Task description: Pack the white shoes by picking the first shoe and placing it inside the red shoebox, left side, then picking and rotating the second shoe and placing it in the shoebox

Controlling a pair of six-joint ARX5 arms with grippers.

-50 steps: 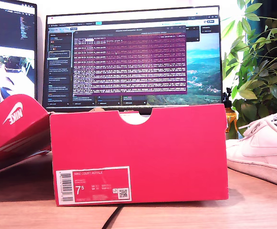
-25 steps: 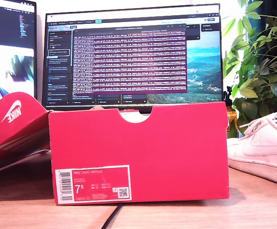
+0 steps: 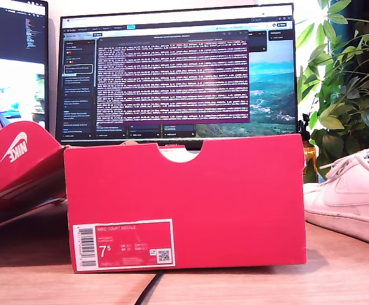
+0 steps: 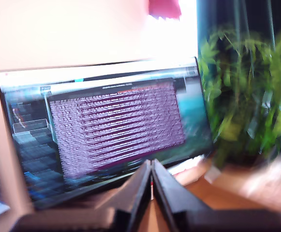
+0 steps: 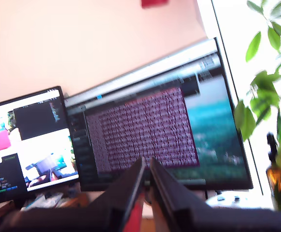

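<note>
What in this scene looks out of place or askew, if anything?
The red lid lies off the red shoebox, tilted against it at the exterior view's left. One white shoe sits outside the box at that view's right edge. Neither end effector holds anything; both point at the monitor.

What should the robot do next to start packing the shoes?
Probably lower my first gripper, jaws closed and empty, toward the white shoe lying outside the red shoebox at the exterior view's right. Both grippers point up at the monitor.
</note>
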